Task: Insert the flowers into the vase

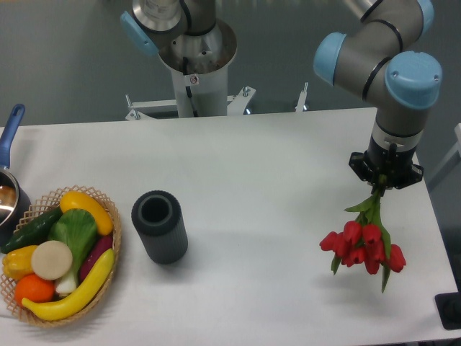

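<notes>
While one vase [159, 226] stands well apart, my gripper [385, 182] clamps the stems of about eight flowers [364, 244]

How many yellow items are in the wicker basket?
3: a yellow pepper-like piece at the woven wicker basket's upper rim, a long yellow banana-shaped piece along its front right, and a small yellow piece at its left edge. Others may be hidden underneath.

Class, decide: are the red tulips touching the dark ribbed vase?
Apart. The fixed camera shows the flowers hanging from the gripper at the table's right side, with bare tabletop between them and the vase.
</notes>
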`<state>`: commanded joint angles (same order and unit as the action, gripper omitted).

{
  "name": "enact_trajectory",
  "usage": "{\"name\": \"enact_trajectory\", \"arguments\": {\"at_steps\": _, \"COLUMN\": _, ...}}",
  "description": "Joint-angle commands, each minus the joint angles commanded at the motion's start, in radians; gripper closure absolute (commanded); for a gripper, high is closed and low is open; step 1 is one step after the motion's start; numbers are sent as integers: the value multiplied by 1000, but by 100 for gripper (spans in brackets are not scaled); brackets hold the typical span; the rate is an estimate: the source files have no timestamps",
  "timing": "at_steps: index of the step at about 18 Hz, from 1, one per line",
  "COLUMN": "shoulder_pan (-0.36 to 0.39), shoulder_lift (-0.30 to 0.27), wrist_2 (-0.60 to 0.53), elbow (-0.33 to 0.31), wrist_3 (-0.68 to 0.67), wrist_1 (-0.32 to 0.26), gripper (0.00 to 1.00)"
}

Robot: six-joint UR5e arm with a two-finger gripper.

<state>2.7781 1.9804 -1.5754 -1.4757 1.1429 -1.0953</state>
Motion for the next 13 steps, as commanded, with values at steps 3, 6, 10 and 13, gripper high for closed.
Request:
{"name": "enact_trajectory", "arguments": {"at_steps": 3, "shoulder_pan": -15, "shoulder_lift": -2, "wrist_2": 6, "elbow": -2, "wrist_3": -2, "wrist_1": 2, "gripper": 99}}
{"name": "enact_trajectory", "arguments": {"at_steps": 6, "shoulder_pan": -26, "shoulder_lift": -2, "wrist_2": 21, "elbow": -3, "wrist_3": -2, "wrist_1": 3, "gripper": 100}}
{"name": "enact_trajectory", "arguments": {"at_steps": 10, "shoulder_pan": -26, "shoulder_lift": -20, "wrist_2": 141, "elbow": -2, "wrist_3": -5, "wrist_1": 5, "gripper": 100}}
{"name": "enact_trajectory", "arguments": {"at_steps": 13, "shoulder_pan": -31, "shoulder_lift": -46, "wrist_2": 351, "elbow": -6, "wrist_3": -110, "wrist_1": 15, "gripper": 100}}
